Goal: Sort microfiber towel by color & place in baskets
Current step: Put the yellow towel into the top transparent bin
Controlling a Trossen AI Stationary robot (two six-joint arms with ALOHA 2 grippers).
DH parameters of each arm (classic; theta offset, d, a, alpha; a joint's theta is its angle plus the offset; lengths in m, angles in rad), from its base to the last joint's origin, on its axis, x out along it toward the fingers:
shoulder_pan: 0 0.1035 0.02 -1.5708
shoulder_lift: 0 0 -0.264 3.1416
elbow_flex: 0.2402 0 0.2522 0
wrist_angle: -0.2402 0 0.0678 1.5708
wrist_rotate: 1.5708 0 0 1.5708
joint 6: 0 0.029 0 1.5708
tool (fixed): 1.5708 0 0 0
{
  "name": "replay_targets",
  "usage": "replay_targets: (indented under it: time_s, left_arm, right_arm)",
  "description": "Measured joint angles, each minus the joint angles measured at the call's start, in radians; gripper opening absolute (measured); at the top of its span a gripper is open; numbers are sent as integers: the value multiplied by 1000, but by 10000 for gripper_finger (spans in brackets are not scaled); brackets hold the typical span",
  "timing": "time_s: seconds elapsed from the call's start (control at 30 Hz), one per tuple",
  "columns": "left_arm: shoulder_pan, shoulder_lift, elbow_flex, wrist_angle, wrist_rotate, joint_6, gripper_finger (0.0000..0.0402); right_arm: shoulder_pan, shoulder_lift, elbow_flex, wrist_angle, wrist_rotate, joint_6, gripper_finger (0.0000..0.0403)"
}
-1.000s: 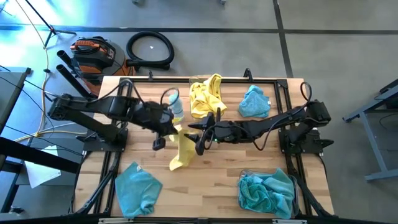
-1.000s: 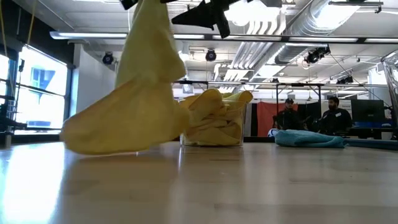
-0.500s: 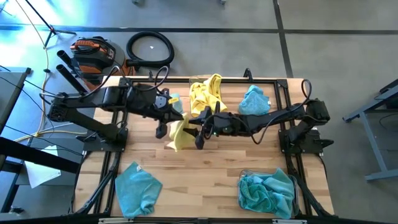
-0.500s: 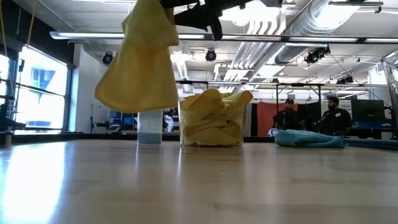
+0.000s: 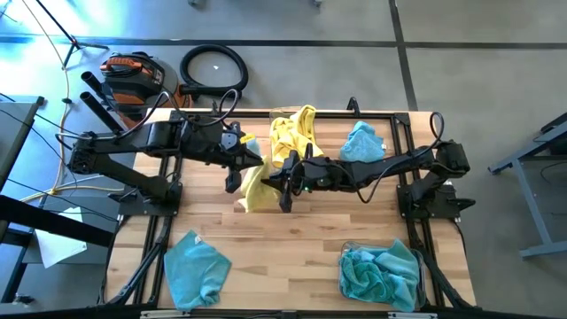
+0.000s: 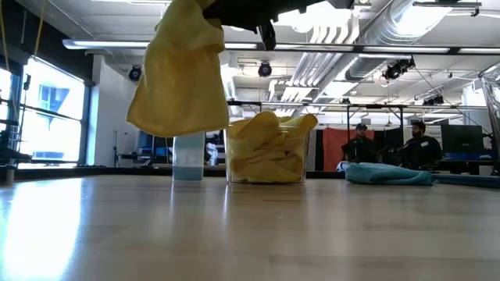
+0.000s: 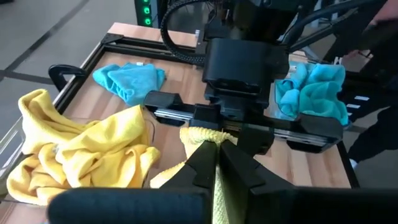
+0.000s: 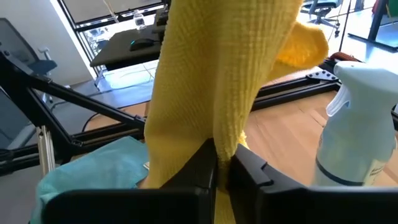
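Yellow towel (image 5: pixel 255 188) is hanging mid-bench, both left end effector (image 5: pixel 236 176) and right end effector (image 5: pixel 285 184) clenching it; teal cloths at 7 (image 5: pixel 195 268) and 1 o'clock (image 5: pixel 362 144) are waiting unsorted.

A robotics lab or workshop in an open industrial hall. Exposed ducts (image 6: pixel 391 31) and pipes run under the ceiling, tall windows (image 6: pixel 47 109) line one side, and people (image 6: pixel 422 144) sit at screens beyond the wooden table (image 5: pixel 301 239). A coiled hose (image 5: pixel 213 69) and shop vacuum (image 5: pixel 133 75) lie on the concrete floor (image 5: pixel 478 62).
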Motion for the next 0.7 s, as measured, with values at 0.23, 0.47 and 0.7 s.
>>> replay_targets:
  time_s: [0.23,0.47,0.7]
  left_arm:
    - [0,-11,2,-47,-2,0,64]
    - [-1,-54,2,-149,-6,18,121]
    - [-39,-192,-39,-242,5,-40,126]
  right_arm:
    - [0,-9,27,-49,20,-30,6]
    - [-10,-52,162,-338,131,-31,3]
    - [-20,-118,373,-699,414,-31,2]
